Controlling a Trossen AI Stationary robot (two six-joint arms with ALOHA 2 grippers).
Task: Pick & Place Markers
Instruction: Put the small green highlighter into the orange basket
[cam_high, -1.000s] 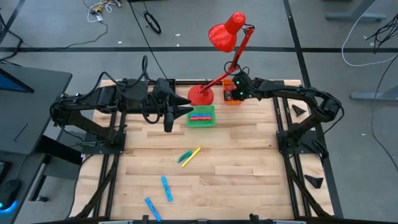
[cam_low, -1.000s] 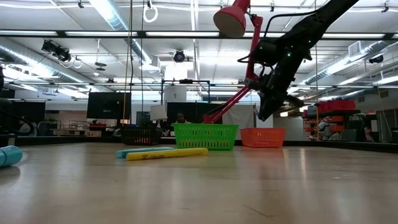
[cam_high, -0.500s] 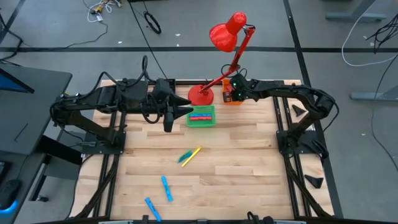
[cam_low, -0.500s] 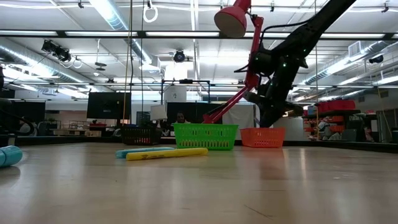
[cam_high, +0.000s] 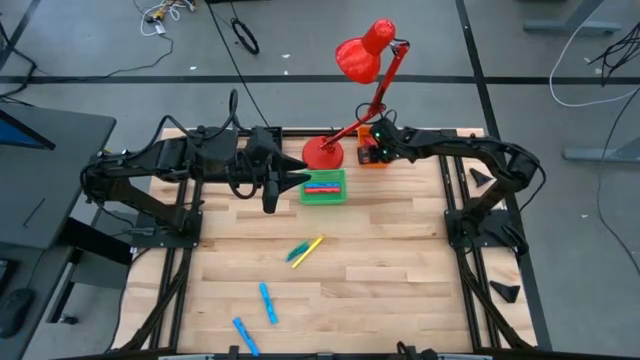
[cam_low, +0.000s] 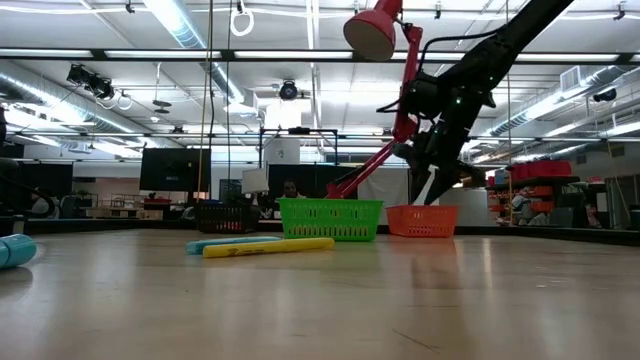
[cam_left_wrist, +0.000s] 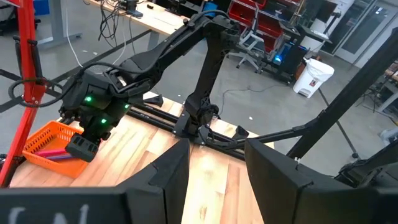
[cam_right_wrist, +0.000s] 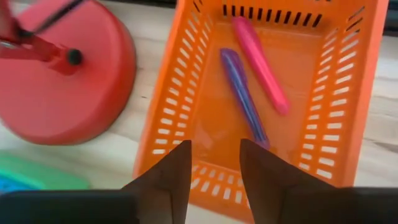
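No brand, label or writing can be read on anything here. The right gripper (cam_right_wrist: 213, 163) hangs over the orange slotted plastic bin (cam_right_wrist: 348, 93) at the table's back edge, its two dark fingers (cam_right_wrist: 168, 168) parted with nothing between them. Two markers lie inside that bin beyond the fingertips: a purple marker (cam_right_wrist: 242, 93) and a pink marker (cam_right_wrist: 260, 62), side by side, neither touching the fingers. The round red base of the desk lamp (cam_right_wrist: 62, 93) sits just beside the bin.

On the bare wooden table (cam_high: 400, 270), four more markers lie loose: a yellow marker (cam_high: 310, 246) and a teal marker (cam_high: 297, 254) touching each other near the middle, and two blue markers (cam_high: 267, 302) (cam_high: 245, 335) nearer the front. The green plastic bin (cam_high: 323, 188) holds two more, a blue one and a red one.

The left gripper (cam_high: 300, 180) waits beside the green bin, fingers apart and empty.
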